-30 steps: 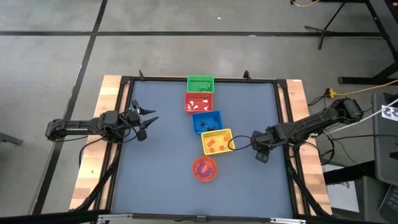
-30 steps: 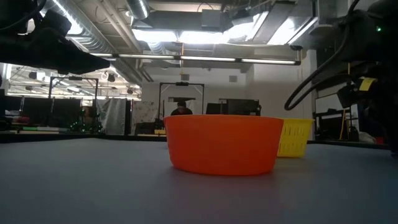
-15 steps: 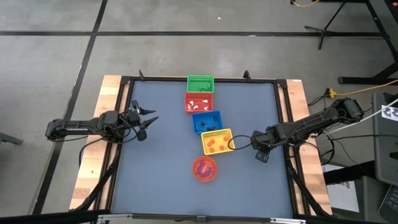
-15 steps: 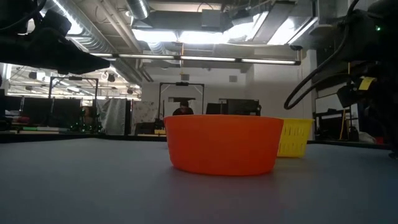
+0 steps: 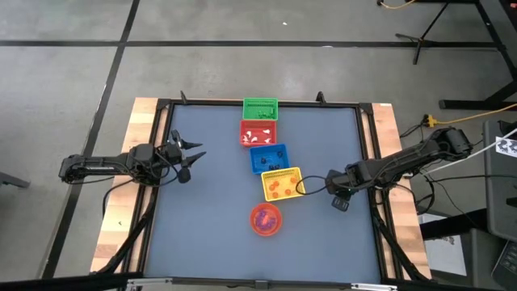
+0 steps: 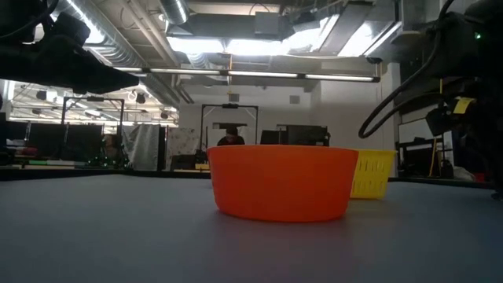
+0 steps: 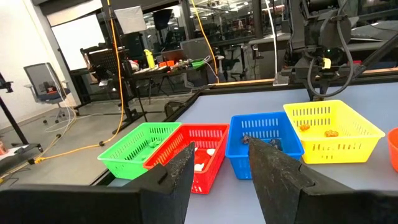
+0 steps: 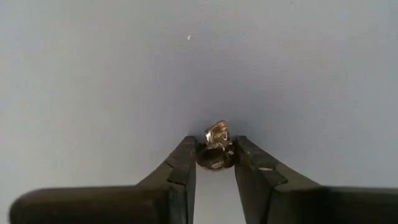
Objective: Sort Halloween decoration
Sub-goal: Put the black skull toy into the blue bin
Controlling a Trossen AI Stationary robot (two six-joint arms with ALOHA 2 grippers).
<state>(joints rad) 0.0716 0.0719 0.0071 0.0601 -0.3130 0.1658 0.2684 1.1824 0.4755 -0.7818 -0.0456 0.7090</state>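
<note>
Your right gripper point(image 8: 215, 158) is down at the table point(image 5: 210, 210), just right of the yellow basket point(image 5: 282, 183). Its jaws are pinched on one small trinket point(image 8: 216, 151). Your left gripper point(image 5: 192, 153) waits at the left side with its jaws apart and nothing between them. More trinkets sit in the four baskets and the bowl point(image 5: 266, 219).
</note>
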